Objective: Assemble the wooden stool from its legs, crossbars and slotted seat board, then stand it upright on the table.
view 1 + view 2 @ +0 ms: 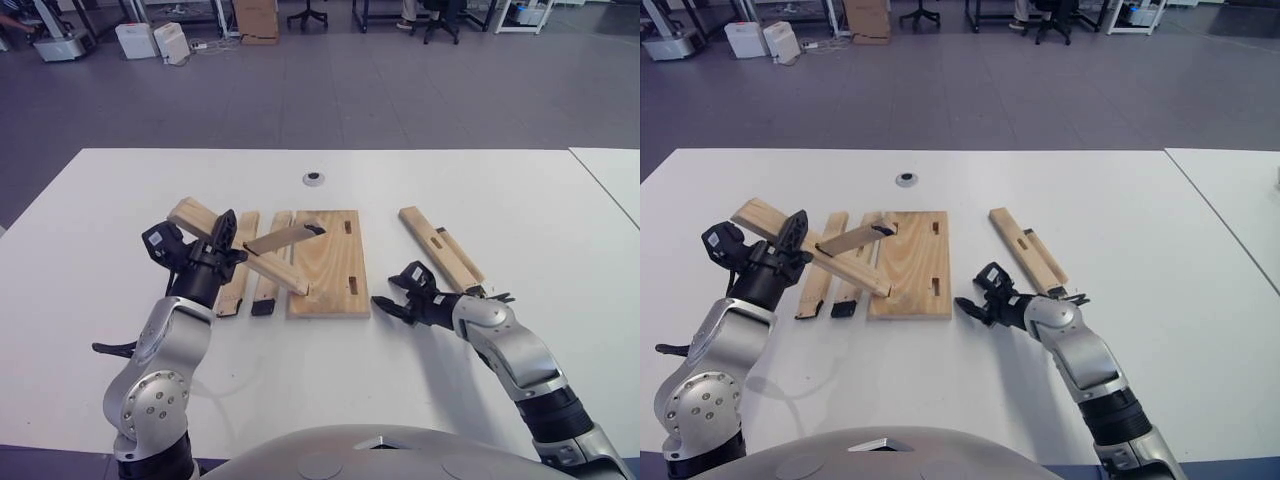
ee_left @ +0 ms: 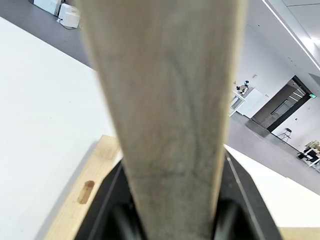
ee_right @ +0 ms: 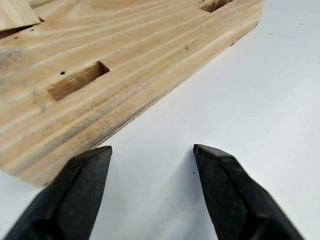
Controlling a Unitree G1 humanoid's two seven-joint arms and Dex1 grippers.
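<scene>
- No word, number or brand can be read anywhere.
- A small white sticker (image 1: pixel 152 238) sits on the black housing at the left wrist, left of centre; its print is too small to read.
- The cardboard box (image 1: pixel 257 20) at the top edge shows no legible marking.
- A green sign (image 2: pixel 312 93) over the doorway, at the right edge of the left wrist view, is unreadable.

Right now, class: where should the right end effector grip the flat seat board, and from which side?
Probably the right long edge by the near corner, coming in low from the right. The seat board lies flat and looks too wide to span; the open right end effector faces that bare edge, while the held leg crosses the left side.
</scene>
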